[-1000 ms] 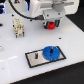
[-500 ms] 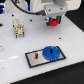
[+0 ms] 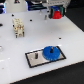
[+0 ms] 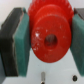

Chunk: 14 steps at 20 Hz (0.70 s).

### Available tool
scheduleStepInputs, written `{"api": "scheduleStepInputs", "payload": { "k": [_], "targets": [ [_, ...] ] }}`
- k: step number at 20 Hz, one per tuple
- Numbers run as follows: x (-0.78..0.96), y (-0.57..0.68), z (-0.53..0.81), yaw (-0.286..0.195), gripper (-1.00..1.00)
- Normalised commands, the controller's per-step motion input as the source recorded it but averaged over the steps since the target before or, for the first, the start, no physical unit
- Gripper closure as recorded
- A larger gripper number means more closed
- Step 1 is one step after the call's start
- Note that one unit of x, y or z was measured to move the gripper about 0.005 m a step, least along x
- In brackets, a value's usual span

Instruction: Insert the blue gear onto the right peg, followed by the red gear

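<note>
Gripping the red gear [image 4: 48,39] between its pads, your gripper [image 3: 56,13] hangs at the far side; the blue gear [image 3: 49,52] already on the right peg lies nearer, slightly left.

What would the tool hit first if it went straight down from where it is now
Probably the bare white table. The tool, shut on the red gear, hangs well away from the grey plate carrying the blue gear. The wrist view shows white surface beyond the gear, though depth is hard to judge.
</note>
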Motion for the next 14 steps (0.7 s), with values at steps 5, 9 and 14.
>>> {"api": "scheduleStepInputs", "payload": {
  "k": [5, 9, 14],
  "targets": [
    [0.79, -0.06, 0.48, 0.0, 1.0],
    [0.77, -0.02, 0.44, 0.0, 1.0],
    [0.79, -0.04, 0.39, 0.0, 1.0]
  ]
}}
